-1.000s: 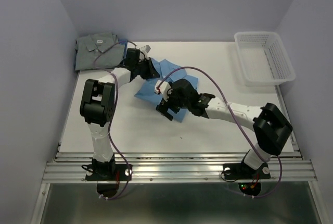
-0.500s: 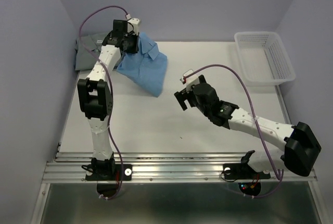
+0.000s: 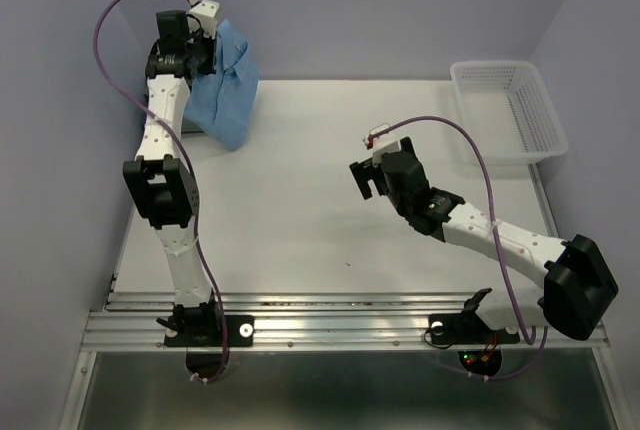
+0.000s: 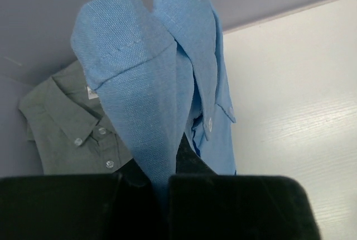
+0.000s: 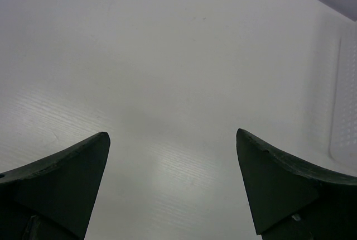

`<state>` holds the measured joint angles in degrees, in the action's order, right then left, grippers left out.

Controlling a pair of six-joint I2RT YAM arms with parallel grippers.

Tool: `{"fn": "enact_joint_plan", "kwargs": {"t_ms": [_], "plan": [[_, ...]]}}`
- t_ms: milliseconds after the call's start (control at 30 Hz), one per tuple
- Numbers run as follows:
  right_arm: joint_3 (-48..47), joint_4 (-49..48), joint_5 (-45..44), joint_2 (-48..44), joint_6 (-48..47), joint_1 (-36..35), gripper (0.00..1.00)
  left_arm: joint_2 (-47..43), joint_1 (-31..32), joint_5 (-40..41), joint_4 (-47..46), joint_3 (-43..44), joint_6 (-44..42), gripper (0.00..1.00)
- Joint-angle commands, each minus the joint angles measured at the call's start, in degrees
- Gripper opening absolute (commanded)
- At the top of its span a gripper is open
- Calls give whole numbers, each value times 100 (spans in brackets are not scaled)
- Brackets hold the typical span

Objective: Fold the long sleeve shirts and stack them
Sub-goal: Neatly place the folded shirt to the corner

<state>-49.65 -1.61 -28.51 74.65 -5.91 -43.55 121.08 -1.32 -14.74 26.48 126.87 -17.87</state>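
The left gripper (image 4: 160, 181) is pinched shut on a fold of the light blue shirt (image 4: 139, 89), with nothing but cloth between its jaws. The shirt hangs from that single hold in the upper left of the top view, draped in loose folds with collar and buttons showing. Just behind it, the grey-green shirt (image 4: 70, 139) lies folded flat in the far left corner of the desk (image 3: 300, 210). The right gripper (image 5: 172, 137) hovers spread and empty over bare desk right of centre, well apart from both shirts. The cloth looks light and limp, so it will likely sag out of shape from one pinch. A hold along the collar or shoulder line should set it down flatter on the grey-green one.
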Motion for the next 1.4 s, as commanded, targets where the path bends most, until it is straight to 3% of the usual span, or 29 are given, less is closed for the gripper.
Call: {"fn": "enact_joint_plan", "kwargs": {"t_ms": [0, 167, 467, 667, 833, 933, 1067, 1167, 1200, 1233, 1267, 1300, 1333, 1367], "plan": [[-98, -305, -102, -47, 64, 13, 100, 91, -122, -415, -731, 514, -103, 0], [-80, -323, -146, -100, 55, 13, 100, 417, -167, -687, -749, 1102, 143, 0], [-185, -349, -234, 146, 11, 66, 100, 574, -351, -697, -1452, 1138, 899, 0], [-405, -349, -172, 401, 46, 66, 100, 1031, -887, -801, -1803, 1235, 1715, 0], [-581, -332, -251, 620, 20, 66, 100, 1435, -1045, -785, -2033, 1261, 1673, 0], [-756, -218, -269, 770, 11, 66, 100, 1620, -1037, -522, -2129, 1402, 1515, 0], [-924, -77, -339, 928, 195, 66, 100, 1726, -1054, 557, -2366, 1454, 1199, 0], [-1003, 64, -313, 1025, 327, 66, 100, 1814, -1080, 911, -2525, 1481, 1075, 0], [-1020, 99, -287, 1025, 397, 66, 100, 1849, -1098, 981, -2551, 1499, 1118, 5], [-1038, 143, -295, 1051, 433, 66, 100, 1858, -1124, 1017, -2551, 1507, 1171, 20], [-1064, 152, -304, 1060, 503, 66, 100, 1858, -1151, 1139, -2543, 1499, 1241, 59], [-1099, 352, -321, 1069, 529, 66, 100, 1823, -1177, 1253, -2534, 1481, 1277, 86], [-1117, 389, -339, 1060, 565, 66, 100, 1797, -1195, 1342, -2525, 1472, 1277, 99], [-1126, 424, -374, 1051, 574, 66, 100, 1762, -1204, 1421, -2499, 1472, 1268, 99]]}}
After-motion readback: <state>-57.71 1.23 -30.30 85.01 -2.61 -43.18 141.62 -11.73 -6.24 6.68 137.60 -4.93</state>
